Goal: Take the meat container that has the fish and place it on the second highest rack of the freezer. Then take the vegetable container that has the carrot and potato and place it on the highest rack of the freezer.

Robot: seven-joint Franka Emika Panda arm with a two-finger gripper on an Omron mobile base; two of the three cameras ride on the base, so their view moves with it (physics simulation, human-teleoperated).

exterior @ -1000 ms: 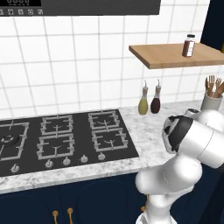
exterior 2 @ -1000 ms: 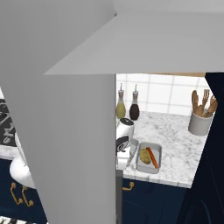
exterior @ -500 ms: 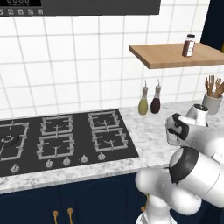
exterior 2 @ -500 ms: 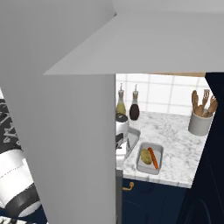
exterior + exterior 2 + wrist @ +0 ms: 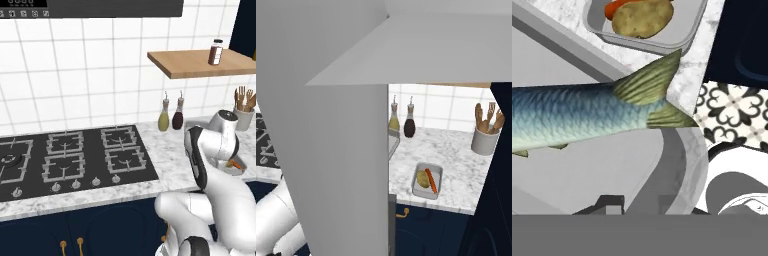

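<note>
Gripping meat container (image 5: 677, 165) rim, one fish (image 5: 577, 117) inside.
Two containers: vegetable container (image 5: 427, 181) sitting on counter (image 5: 456, 165) near right edge, holding one carrot (image 5: 431, 180), one potato (image 5: 423, 180). Fish lying long axis across hand view, tail toward vegetable container. Gripper (image 5: 639, 202) fingers clamping container rim; two bottles (image 5: 402, 117) standing far.

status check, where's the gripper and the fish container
Gripper low over the fish container, jaws hard to read. Fish lies in it. Vegetable container with carrot and potato sits on the counter beside it. Nothing blocking.
</note>
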